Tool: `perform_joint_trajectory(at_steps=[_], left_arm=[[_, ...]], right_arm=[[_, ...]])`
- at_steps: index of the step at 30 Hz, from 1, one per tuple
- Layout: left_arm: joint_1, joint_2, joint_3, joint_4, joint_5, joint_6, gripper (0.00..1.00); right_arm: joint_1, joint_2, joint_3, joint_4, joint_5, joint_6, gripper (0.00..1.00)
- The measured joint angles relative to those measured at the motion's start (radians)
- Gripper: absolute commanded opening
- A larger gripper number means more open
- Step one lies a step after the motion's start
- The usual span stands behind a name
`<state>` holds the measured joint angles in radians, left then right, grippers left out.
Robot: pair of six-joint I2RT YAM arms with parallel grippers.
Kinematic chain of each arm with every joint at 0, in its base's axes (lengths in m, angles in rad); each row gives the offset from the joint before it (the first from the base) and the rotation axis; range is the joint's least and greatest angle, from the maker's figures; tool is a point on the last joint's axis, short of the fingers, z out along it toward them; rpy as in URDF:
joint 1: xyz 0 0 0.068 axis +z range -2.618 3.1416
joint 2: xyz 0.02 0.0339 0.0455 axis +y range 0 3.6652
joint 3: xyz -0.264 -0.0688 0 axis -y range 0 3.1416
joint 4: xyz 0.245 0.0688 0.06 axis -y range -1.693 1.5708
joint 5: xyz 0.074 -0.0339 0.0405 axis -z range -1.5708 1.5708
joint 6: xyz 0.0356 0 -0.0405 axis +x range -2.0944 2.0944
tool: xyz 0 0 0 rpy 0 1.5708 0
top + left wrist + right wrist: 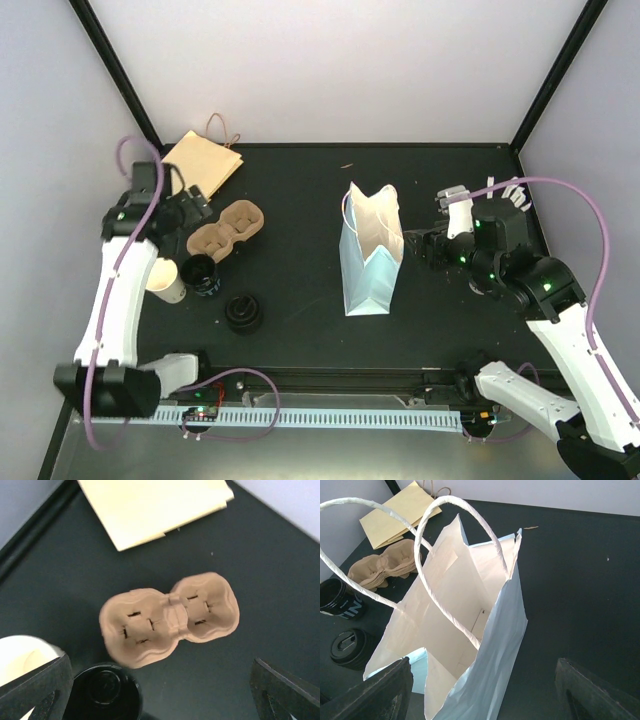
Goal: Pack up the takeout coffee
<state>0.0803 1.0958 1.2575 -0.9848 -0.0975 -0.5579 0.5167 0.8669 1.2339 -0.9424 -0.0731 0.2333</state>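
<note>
The takeout coffee is a small black cup with no lid, standing left of centre just in front of the brown pulp cup carrier. The left wrist view catches the open top of the takeout coffee at the bottom edge, near my left finger. My left gripper hovers open above the cup carrier with nothing between its fingers. A light blue paper bag stands open mid-table. My right gripper is open at its right side, and nothing lies between its fingers.
White lidless cups sit left of the coffee, and their open top shows in the left wrist view. A pile of black lids lies in front of it. A flat brown bag rests at the back left corner. Black frame posts edge the table.
</note>
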Motion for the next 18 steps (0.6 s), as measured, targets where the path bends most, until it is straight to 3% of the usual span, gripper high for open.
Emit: perform_joint_trajectory(at_steps=[4, 14, 18], left_arm=[[-0.093, 0.199, 0.078, -0.018, -0.011, 0.028, 0.99], [-0.126, 0.46, 0.08, -0.007, 0.028, 0.054, 0.97], [-0.145, 0.567, 0.085, 0.002, 0.035, 0.058, 0.91]], right_arm=[[0.0, 0.002, 0.0, 0.0, 0.0, 0.0, 0.8], [0.0, 0.002, 0.0, 0.0, 0.007, 0.0, 0.8], [0.0, 0.002, 0.005, 0.0, 0.007, 0.0, 0.8]])
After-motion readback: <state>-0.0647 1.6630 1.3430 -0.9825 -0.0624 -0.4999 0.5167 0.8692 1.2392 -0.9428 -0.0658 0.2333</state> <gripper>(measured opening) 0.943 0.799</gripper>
